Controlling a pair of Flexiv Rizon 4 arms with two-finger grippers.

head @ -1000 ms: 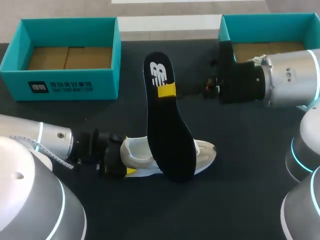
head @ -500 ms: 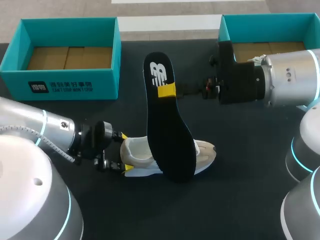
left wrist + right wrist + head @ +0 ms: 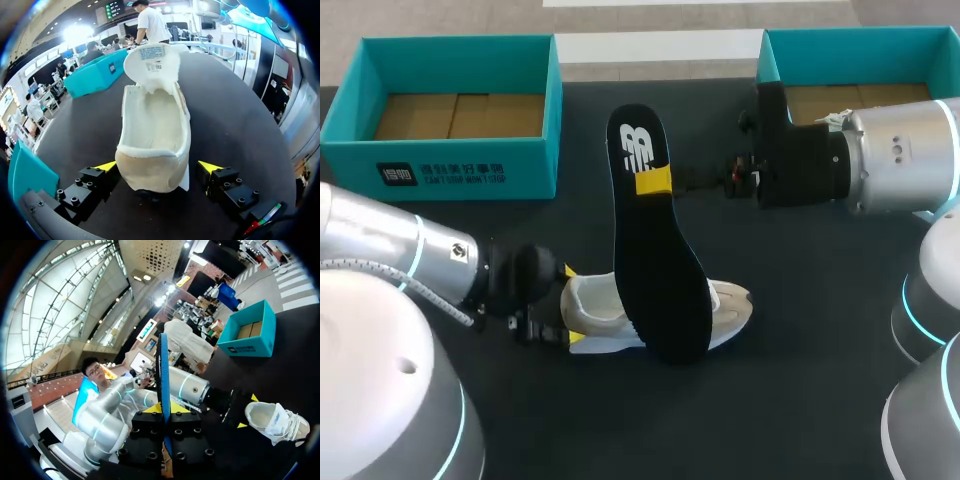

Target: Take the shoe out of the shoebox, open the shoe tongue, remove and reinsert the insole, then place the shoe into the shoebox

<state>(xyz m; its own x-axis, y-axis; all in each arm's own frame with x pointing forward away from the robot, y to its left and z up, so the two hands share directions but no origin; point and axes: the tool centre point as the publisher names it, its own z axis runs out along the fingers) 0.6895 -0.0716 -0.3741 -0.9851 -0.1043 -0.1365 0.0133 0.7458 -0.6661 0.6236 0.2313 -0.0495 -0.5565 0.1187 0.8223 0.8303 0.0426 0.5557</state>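
Your white fabric shoe (image 3: pixel 595 303) sits on its sole on the dark desk (image 3: pixel 800 300), about midway along the near edge, heel toward the left edge and toe toward the right. It is outside both boxes. In the left wrist view its tongue (image 3: pixel 152 57) is folded forward and the inside lies open to the camera.

Your left end effector (image 3: pixel 570 305) is at the heel. Its fingers are spread wide, one yellow tip on each side of the heel, and in the left wrist view (image 3: pixel 157 166) a narrow gap shows at either tip, so nothing is gripped.

Your right end effector (image 3: pixel 653 182) comes in from the right edge and is closed on the long black foam insole (image 3: pixel 660 270), pinching it near its far end. The insole's near end hangs over the middle of the shoe; you cannot tell whether they touch. In the right wrist view the insole (image 3: pixel 164 370) stands edge-on between the yellow tips (image 3: pixel 164 407).

One teal cardboard shoebox (image 3: pixel 450 170) stands open at the far left corner and a second teal box (image 3: pixel 840 40) at the far right corner, both well apart from the shoe
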